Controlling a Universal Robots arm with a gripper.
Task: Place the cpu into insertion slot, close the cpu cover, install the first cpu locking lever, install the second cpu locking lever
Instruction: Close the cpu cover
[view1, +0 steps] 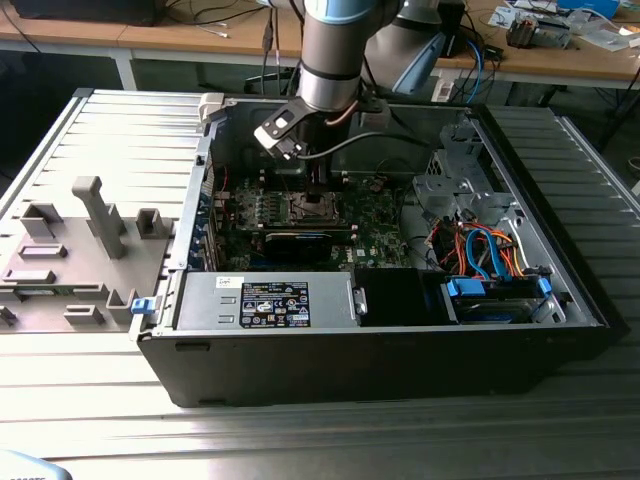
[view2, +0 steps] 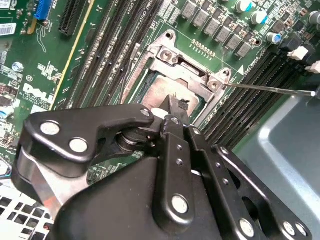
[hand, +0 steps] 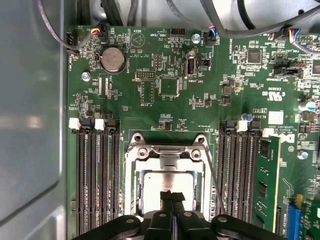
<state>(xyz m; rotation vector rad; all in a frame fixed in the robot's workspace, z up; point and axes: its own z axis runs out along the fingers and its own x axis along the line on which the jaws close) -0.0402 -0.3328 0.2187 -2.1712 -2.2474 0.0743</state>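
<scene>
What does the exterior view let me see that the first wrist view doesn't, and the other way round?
Exterior view: the whole black computer case, its grey power supply box and the silver-blue robot arm. First wrist view: a round silver coin battery and the silvery-grey square cpu, framed by the thin silvery cover plate. Both: the green motherboard and the black gripper over it, fingertips together.
</scene>
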